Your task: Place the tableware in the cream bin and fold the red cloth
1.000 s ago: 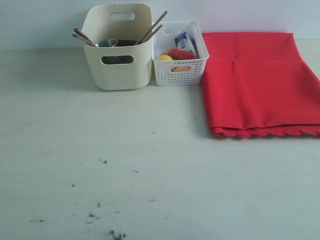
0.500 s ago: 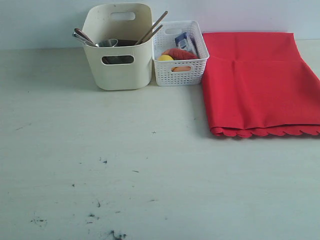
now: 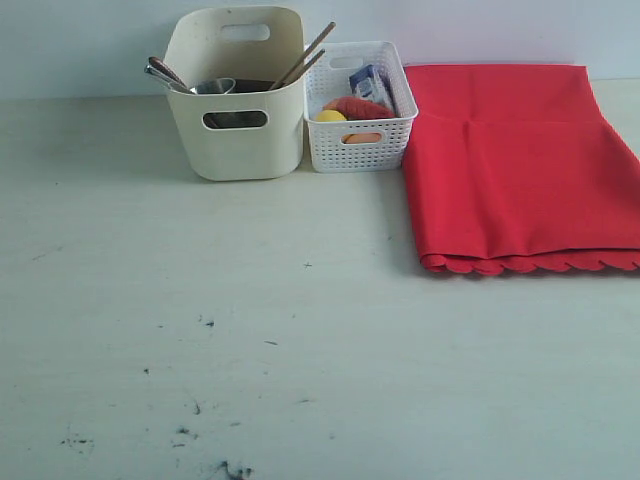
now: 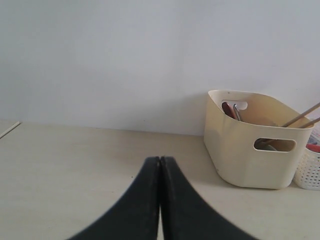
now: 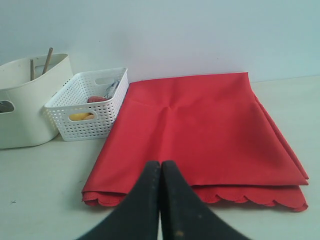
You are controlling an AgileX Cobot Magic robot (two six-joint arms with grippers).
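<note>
The cream bin stands at the back of the table and holds the tableware: a spoon handle, a steel cup and chopsticks stick out of it. The red cloth lies folded flat at the back right, its scalloped edges stacked toward the front. Neither arm appears in the exterior view. My left gripper is shut and empty, well short of the cream bin. My right gripper is shut and empty, just in front of the red cloth.
A white perforated basket with a lemon, red food and a small carton stands between the bin and the cloth. A pale wall runs behind the table. Dark scuff marks dot the table's front left.
</note>
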